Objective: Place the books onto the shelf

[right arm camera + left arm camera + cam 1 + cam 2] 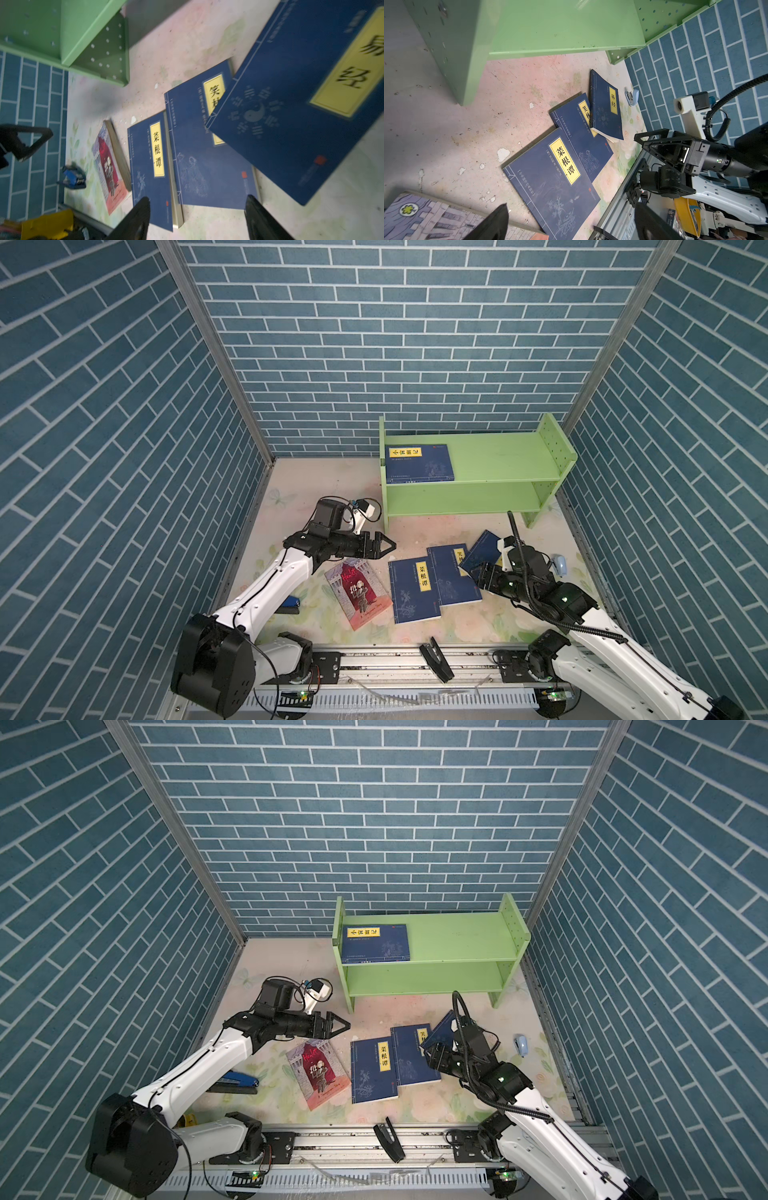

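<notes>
Lying flat on the table [316,506] before the green shelf [498,456], three dark blue books labelled 菜根谭 [413,593], 笑林 [451,585] (partly covered) and 易经 [482,551] point their long axes roughly toward it. 易经 sits skewed over 笑林's corner, and the red-covered book [358,593] is leftmost. A fourth blue book [419,464] lies lengthwise at the upper tier's left end, its label blurred, while the left gripper [392,546] gapes wide and the right gripper [197,199] is partly open, holding nothing.
</notes>
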